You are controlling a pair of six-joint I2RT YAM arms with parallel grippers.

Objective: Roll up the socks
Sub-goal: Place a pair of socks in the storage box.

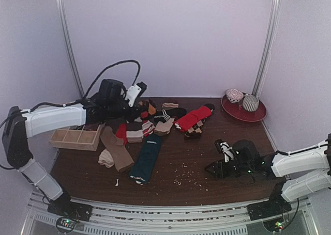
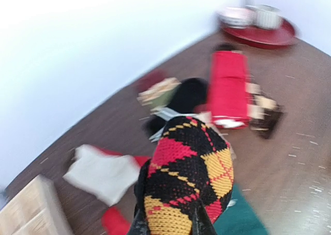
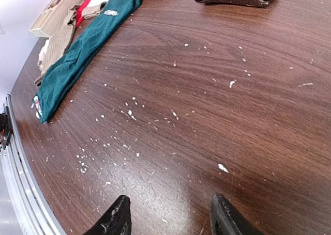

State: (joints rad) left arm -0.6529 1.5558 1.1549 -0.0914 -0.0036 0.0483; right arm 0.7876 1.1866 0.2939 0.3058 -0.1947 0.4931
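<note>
Currently, left pincer holds the argyle sock aloft; right pincer hangs low, half-parted.

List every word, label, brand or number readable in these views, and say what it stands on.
No text can be read anywhere.
Teal sock: pale mark near one end, too blurred to read.
Argyle sock: pattern only, no lettering.

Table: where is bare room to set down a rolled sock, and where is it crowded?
Free: crumb-speckled table between the teal sock and the right gripper; between the red sock and the red tray. Crowded: the sock pile beside the wooden box.
</note>
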